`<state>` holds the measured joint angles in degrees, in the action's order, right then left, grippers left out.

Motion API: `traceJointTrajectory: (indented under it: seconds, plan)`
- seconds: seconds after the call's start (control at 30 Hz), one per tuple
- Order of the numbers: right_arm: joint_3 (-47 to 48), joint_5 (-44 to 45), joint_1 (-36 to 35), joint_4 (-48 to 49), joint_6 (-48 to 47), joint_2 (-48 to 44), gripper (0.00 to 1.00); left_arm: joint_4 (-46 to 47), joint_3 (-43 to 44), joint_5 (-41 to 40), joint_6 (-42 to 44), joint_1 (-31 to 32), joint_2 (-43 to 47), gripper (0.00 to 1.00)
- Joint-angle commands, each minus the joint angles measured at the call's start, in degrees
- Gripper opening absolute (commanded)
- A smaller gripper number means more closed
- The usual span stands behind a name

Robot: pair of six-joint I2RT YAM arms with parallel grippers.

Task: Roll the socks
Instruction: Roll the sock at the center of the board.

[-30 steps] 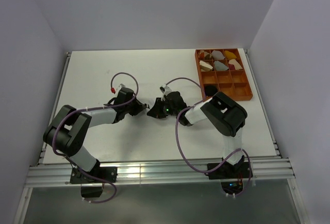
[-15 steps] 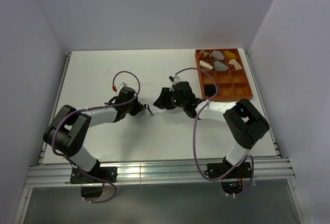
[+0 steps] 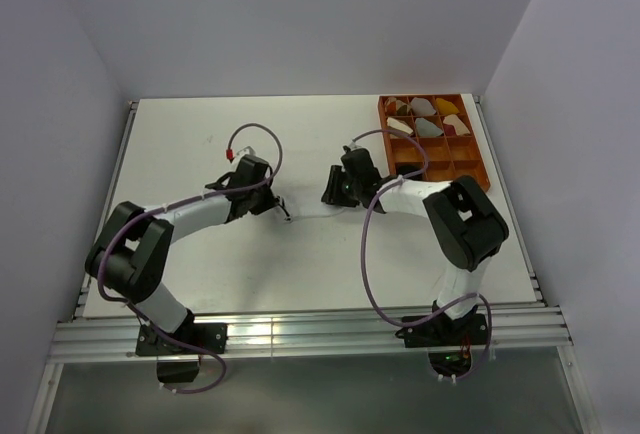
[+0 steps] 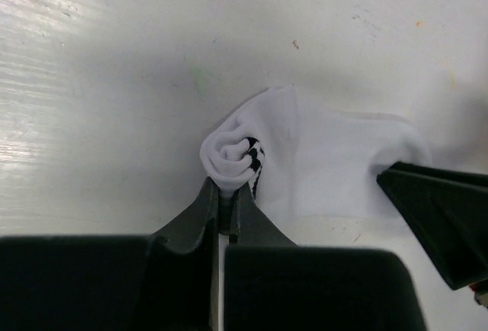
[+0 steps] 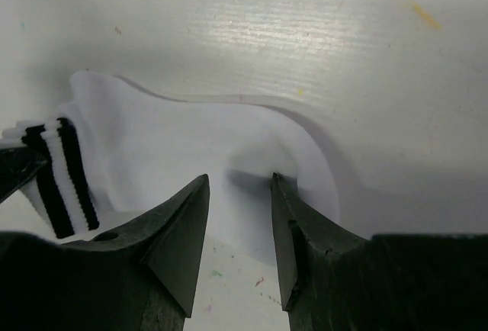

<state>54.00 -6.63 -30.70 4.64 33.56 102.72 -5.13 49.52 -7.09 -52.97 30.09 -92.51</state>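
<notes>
A white sock [image 4: 335, 171] with two black cuff stripes [image 5: 65, 175] lies flat on the white table, barely visible in the top view [image 3: 308, 210]. Its cuff end is curled into a small roll [image 4: 231, 154]. My left gripper [image 4: 227, 197] is shut on the base of that roll; in the top view the left gripper [image 3: 284, 213] sits at the sock's left end. My right gripper [image 5: 239, 182] stands open, its tips over the sock's toe end, with nothing pinched between them. The right gripper [image 3: 329, 194] is right of the left one in the top view.
An orange compartment tray [image 3: 481, 169] holding several rolled bundles [image 3: 428, 126] stands at the back right, close behind the right arm. Purple cables [image 3: 262, 134] loop above both wrists. The table's metal rail [image 3: 300, 334] runs along the near edge.
The right gripper has opened and pulled away to the right and back from the left gripper, leaving the sock spread out. The left gripper has shut on the rolled cuff and shifted slightly back.
</notes>
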Motion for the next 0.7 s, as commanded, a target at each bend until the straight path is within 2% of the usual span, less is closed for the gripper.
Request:
traceJointTrajectory:
  seconds: [0.0,0.2,0.43,0.67]
  plan:
    - [3.04,3.91,0.55,-4.21,-1.22,2.57,0.46,-6.99,5.31,-2.92,6.99,0.41,-1.44,0.00]
    - [3.22,2.77,0.90,-4.03,-1.31,3.10,0.46,-18.58,14.00,-8.19,14.29,1.90,-8.03,0.00]
    - [1.46,-1.10,0.73,1.07,-1.83,2.40,0.46,-26.67,23.16,-12.67,14.92,6.03,-16.12,0.00]
    - [1.82,-1.45,0.64,2.12,-0.25,5.65,0.46,-38.55,34.49,-21.90,14.74,10.25,-24.47,0.00]
